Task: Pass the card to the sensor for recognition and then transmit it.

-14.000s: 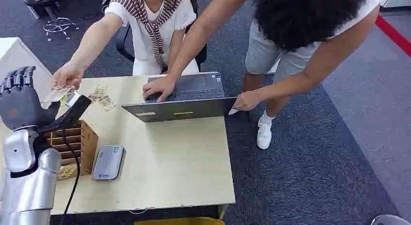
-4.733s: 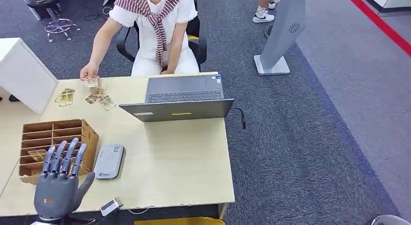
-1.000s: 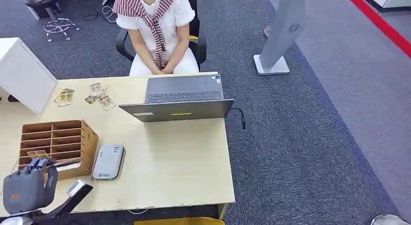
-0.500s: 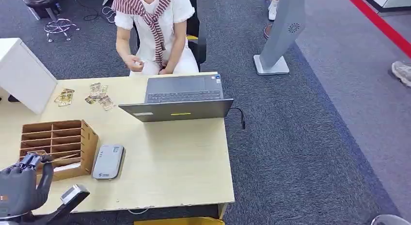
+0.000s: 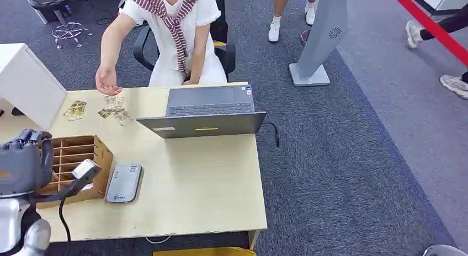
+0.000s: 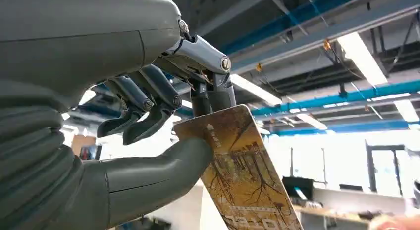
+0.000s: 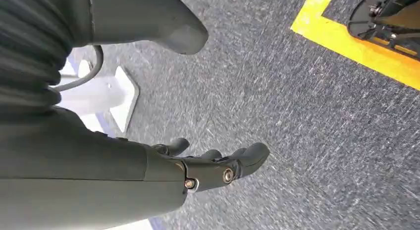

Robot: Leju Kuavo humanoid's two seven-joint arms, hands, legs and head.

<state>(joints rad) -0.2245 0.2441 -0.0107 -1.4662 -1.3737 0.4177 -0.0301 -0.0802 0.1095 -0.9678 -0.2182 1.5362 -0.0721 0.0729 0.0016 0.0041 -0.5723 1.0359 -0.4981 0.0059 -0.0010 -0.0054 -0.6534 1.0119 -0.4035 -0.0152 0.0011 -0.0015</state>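
My left hand [image 5: 22, 162] is raised over the wooden card rack [image 5: 77, 162] at the table's left. In the left wrist view the left hand [image 6: 124, 121] pinches a gold patterned card [image 6: 242, 175] between thumb and fingers, the card standing up against the ceiling. The grey card sensor [image 5: 124, 182] lies flat on the table just right of the rack. A seated person across the table holds a hand [image 5: 106, 80] out above several loose cards [image 5: 113, 108]. My right hand [image 7: 198, 170] hangs over grey carpet, fingers apart, holding nothing.
An open laptop [image 5: 207, 110] stands at the table's far middle, its cable off the right edge. A white box [image 5: 27, 82] sits at the far left. A grey stand [image 5: 320, 41] and passers-by's legs are on the carpet beyond.
My left hand has moved a short way over the rack, holding a card. The seated person has stretched an arm out over the loose cards.
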